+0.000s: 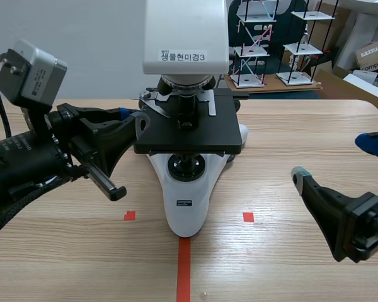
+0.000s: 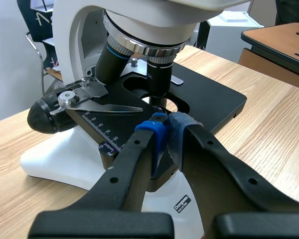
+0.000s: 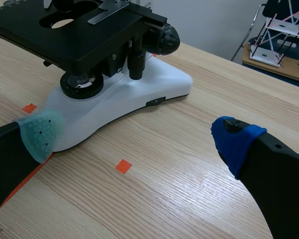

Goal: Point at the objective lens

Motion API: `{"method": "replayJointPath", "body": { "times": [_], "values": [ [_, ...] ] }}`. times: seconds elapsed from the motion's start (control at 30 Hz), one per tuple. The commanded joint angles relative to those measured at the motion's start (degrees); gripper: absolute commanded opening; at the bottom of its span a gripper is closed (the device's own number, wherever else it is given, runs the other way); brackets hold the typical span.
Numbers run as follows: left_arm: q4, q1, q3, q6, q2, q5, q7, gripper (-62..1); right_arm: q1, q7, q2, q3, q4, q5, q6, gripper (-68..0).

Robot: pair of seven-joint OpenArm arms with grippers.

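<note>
Left gripper [image 2: 167,130]: fingers closed together, holding nothing, tips at edge of microscope stage [image 2: 214,97], aimed at objective lens [image 2: 158,82] just above stage opening. Right gripper [image 3: 137,135]: fingers wide apart, empty, well apart from stage.

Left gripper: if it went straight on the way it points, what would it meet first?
Probably the objective lens above the black stage; the shut left gripper points at it, though depth is unclear.
</note>
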Motion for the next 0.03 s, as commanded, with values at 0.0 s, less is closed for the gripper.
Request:
{"method": "replayJointPath", "body": {
  "times": [0.0],
  "values": [
    [1.03,-0.48,-0.09,-0.07,0.31,-0.42,-0.63,-58.4,0.00,1.05,0.76,0.22,0.98,0.68,0.04,-2.2]
  ]
}}
